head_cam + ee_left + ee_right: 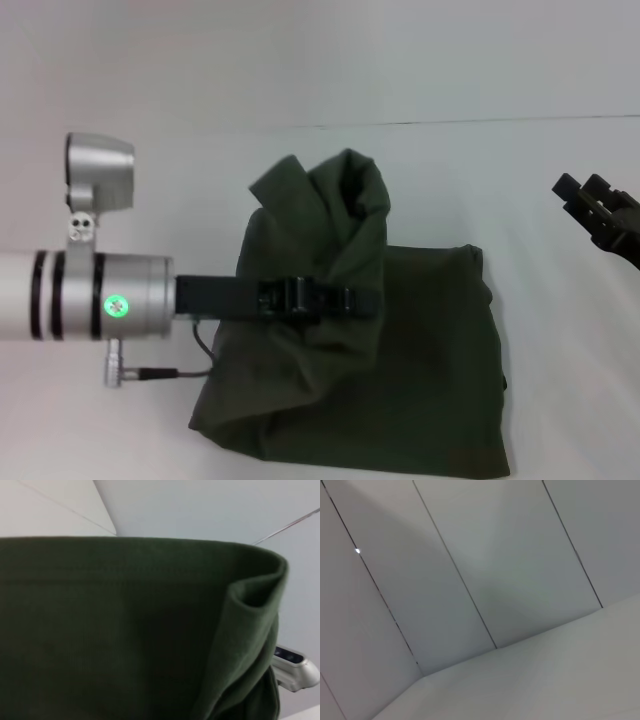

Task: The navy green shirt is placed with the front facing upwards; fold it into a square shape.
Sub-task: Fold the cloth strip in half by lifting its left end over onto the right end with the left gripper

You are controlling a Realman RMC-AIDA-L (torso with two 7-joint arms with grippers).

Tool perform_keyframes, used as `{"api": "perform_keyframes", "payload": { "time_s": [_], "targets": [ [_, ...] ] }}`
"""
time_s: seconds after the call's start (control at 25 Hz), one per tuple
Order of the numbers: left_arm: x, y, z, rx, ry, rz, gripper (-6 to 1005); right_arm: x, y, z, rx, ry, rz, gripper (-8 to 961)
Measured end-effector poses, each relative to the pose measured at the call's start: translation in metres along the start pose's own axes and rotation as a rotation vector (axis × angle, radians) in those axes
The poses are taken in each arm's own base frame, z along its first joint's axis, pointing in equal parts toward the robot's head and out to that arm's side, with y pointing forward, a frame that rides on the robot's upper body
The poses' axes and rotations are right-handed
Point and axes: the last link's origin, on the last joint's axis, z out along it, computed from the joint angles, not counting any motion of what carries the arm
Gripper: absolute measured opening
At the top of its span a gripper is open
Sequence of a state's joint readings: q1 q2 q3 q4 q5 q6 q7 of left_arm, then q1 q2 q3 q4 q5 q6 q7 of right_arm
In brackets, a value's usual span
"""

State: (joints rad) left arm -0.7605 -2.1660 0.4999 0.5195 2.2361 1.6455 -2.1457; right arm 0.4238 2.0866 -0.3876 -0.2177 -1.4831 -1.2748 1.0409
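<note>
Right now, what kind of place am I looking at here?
Probably a robot test booth: a plain white table, bare white panel walls, and only a green shirt, held by the left end effector.

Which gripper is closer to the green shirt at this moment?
Left. The left gripper reaches in over the navy green shirt and holds a raised fold of its cloth. The right gripper hangs off to the shirt's right side, above the table, clear of the fabric.

A: What fills the upper frame?
B: A pale panelled wall (485,555), with thin dark seams running diagonally.
A: And the lower right?
B: The bare white counter (560,680), meeting the wall.
</note>
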Motion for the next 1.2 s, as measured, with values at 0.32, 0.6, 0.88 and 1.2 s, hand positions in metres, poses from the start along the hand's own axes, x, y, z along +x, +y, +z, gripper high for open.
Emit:
{"api": "perform_keyframes", "payload": {
  "time_s": [0.32,0.6,0.88,1.2],
  "targets": [
    [-0.007,-0.005,0.016,-0.011,0.014,-0.024,99,-0.001,-0.004,-0.005,0.021,-0.020,0.010,591],
    [-0.013,-0.007,0.028,-0.022,0.013,-0.036,99,-0.003,-0.003,-0.007,0.016,-0.036,0.014,590],
    [-0.014,-0.005,0.034,-0.053,0.044,-0.028,99,-0.003,-0.003,-0.007,0.016,-0.036,0.014,592],
    [-0.023,-0.010,0.038,-0.027,0.020,-0.009,123,-0.003,-0.003,-0.007,0.015,-0.036,0.015,591]
  ]
}}
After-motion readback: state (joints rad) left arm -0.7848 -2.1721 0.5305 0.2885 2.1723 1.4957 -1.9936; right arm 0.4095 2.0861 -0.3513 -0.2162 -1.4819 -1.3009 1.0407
